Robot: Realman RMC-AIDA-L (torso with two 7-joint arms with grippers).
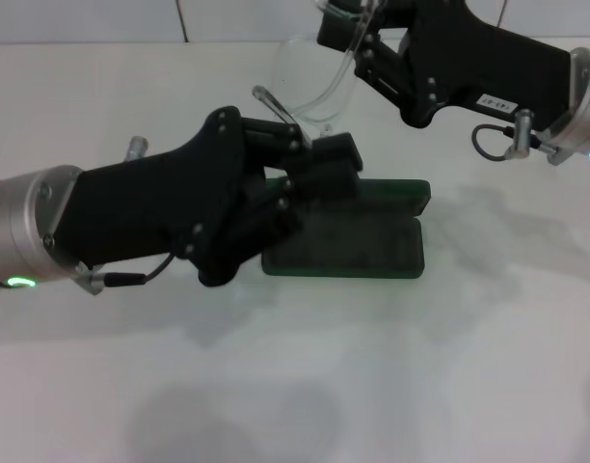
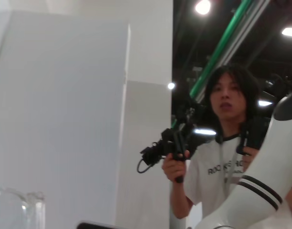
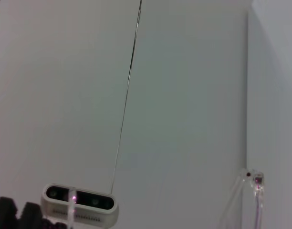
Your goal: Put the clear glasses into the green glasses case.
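Glasses (image 1: 309, 82) in right gripper (image 1: 358, 43) pinch, case (image 1: 372, 241) long axis left-right; left gripper (image 1: 324, 169) state unclear.

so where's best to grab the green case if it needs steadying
Take the green glasses case by the right end of its lower tray, coming down from above on the robot's right. It lies open and flat, lid behind, and the left pincer covers its left end. The right pincer holds the clear glasses above.
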